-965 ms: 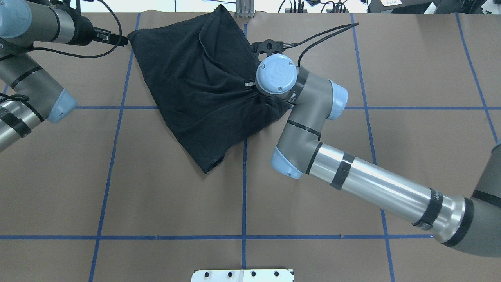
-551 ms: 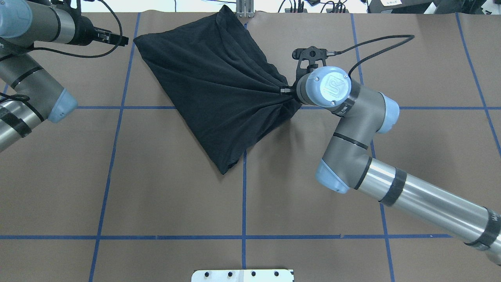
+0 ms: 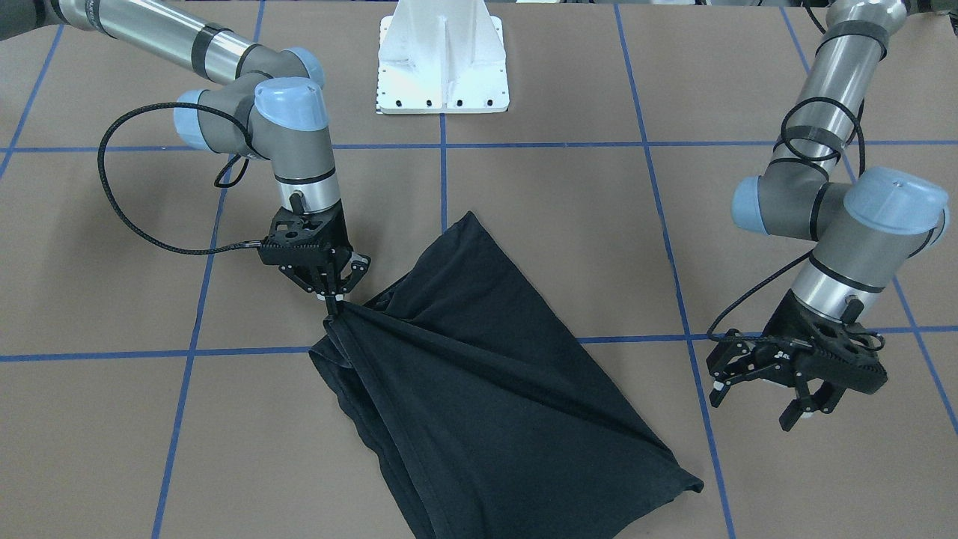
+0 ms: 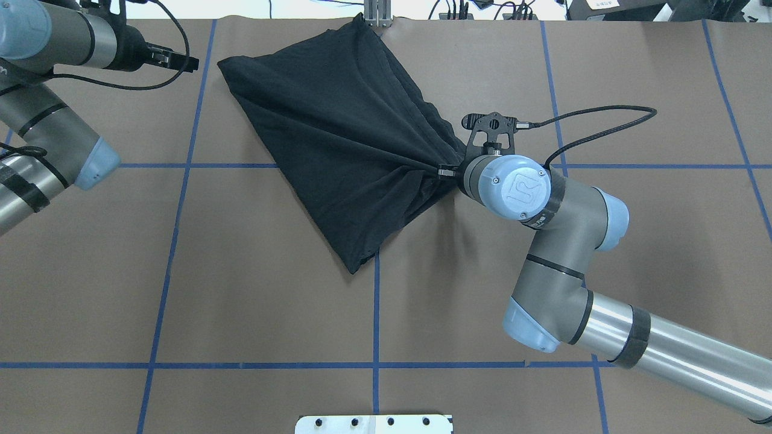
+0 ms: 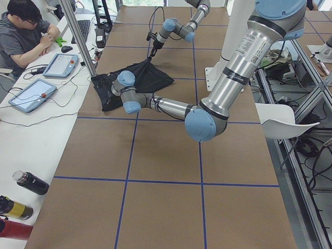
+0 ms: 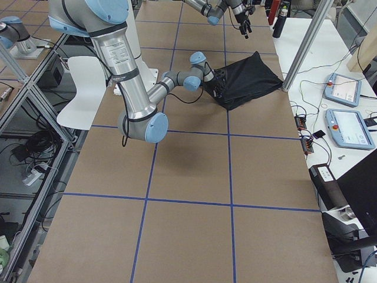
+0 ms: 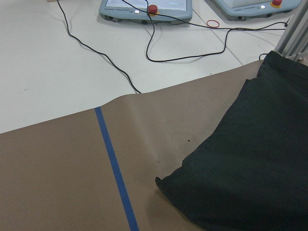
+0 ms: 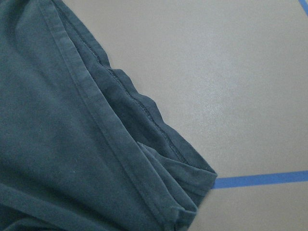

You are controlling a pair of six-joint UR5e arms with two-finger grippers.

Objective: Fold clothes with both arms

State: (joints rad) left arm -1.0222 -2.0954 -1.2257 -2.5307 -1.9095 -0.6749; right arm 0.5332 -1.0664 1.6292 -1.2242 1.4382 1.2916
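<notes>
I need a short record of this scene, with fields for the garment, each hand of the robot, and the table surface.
garment: black T-shirt, spread unevenly on the table, no print showing
right hand: shut on one edge of the T-shirt; creases fan out from the grip
left hand: open, empty, apart from the T-shirt
table: brown covering with a grid of blue tape lines

Plain black T-shirt (image 4: 338,138) on a brown table (image 4: 241,301)
Blue tape lines (image 4: 376,313) grid the table; the arms (image 4: 681,355) are silver-grey with light blue joint caps (image 4: 518,190).
</notes>
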